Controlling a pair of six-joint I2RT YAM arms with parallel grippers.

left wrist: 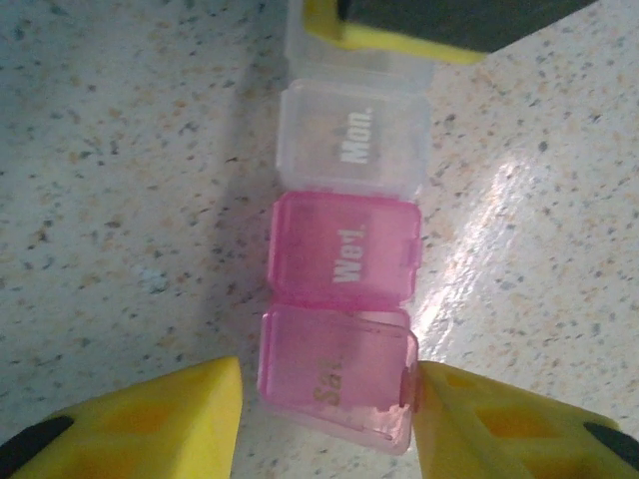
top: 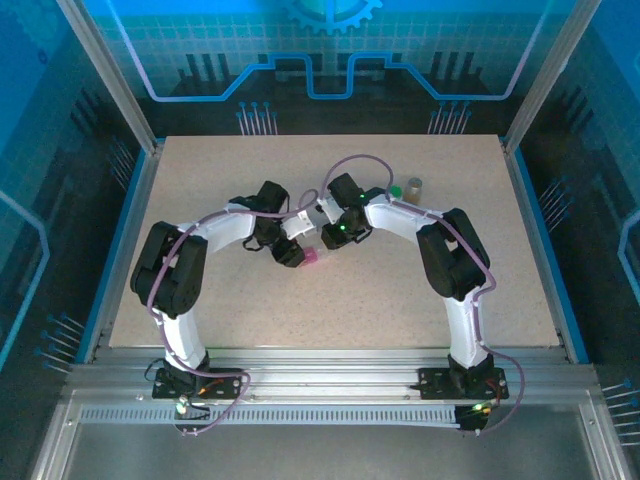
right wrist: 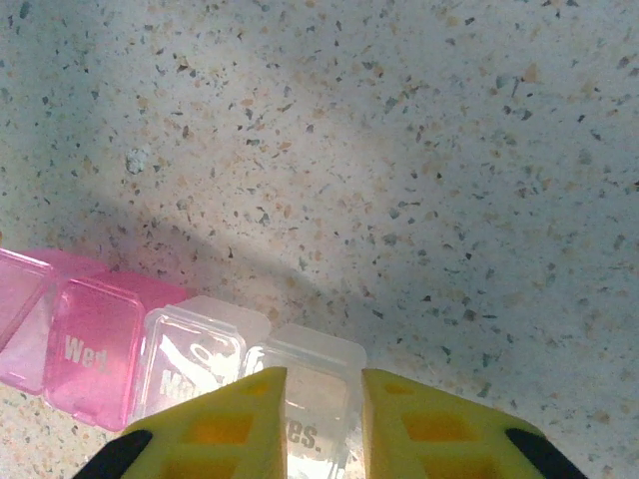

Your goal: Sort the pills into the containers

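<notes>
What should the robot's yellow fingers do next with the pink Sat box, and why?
Probably close the left gripper gently on the pink Sat compartment. Its fingers sit either side of it, one with a small gap, while the right gripper seems to hold the clear end of the pill organizer steady.

Pill box (left wrist: 344,249) — pink, clear (speckled table (left wrist: 120,150))

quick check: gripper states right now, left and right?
Left gripper: straddling the pill organizer at its pink Sat end, gap on one side; cannot tell if it grips.
Right gripper: closed on the organizer's clear end.
</notes>
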